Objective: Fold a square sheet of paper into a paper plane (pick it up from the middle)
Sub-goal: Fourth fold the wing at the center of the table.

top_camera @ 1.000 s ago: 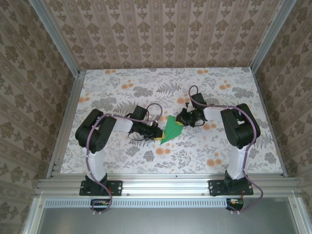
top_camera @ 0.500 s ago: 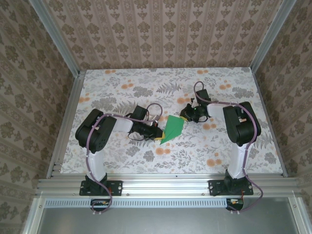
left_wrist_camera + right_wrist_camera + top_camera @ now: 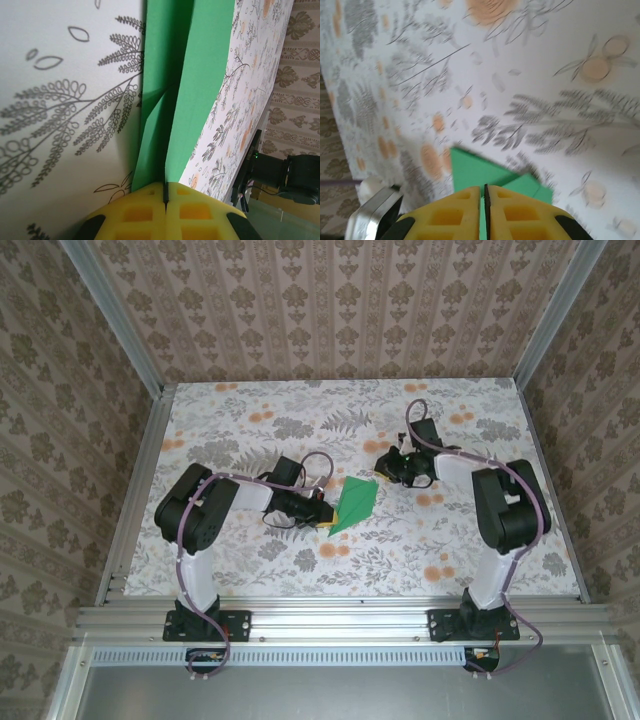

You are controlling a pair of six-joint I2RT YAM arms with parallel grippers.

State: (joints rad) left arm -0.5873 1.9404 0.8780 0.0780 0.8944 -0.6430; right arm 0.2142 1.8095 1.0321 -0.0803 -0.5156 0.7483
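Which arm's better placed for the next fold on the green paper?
Right, probably. Left gripper is shut on the near tip of the green paper, anchoring it. Right gripper is shut, holds nothing, sits just off the far corner, free to press.

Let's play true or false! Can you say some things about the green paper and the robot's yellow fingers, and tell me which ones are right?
1. The bright green folded paper is pinched between the left gripper's yellow fingers. True.
2. The paper is a flat, unfolded square. False: it is folded, with a crease running along it.
3. The right gripper's fingers are wide open. False: they are pressed together.
4. The flower-patterned tabletop lies under the paper. True.
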